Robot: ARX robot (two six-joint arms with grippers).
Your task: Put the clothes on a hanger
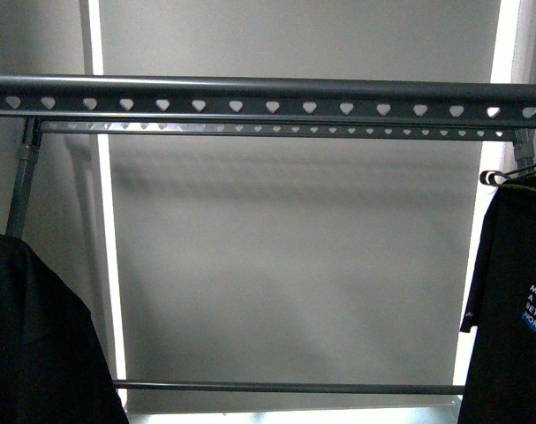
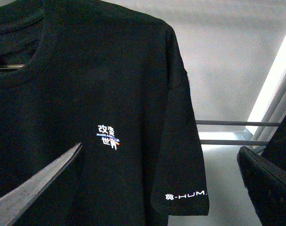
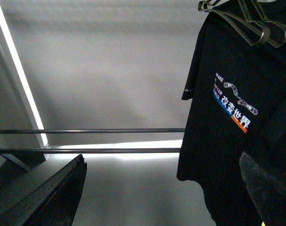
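The hanger rail (image 1: 268, 97), dark grey with a row of heart-shaped holes, runs across the top of the front view on slim poles. At its far right hangs the clothes (image 1: 510, 291), a black T-shirt (image 3: 227, 141) printed MAKE A BETTER WORLD with Chinese characters and a blue-orange stripe. Its hanger hooks (image 3: 256, 23) show above the collar. My right gripper (image 3: 161, 193) is open and empty, with one finger (image 3: 270, 188) in front of the shirt's hem. My left gripper (image 2: 157, 188) is open too, facing a second black T-shirt (image 2: 110, 94).
The second black T-shirt (image 1: 29, 344) fills the lower left of the front view and carries a small chest print and sleeve lettering. A thinner pierced rail (image 1: 276, 129) runs behind the main one. A low crossbar (image 1: 285, 387) spans the rack near the floor, before a grey wall.
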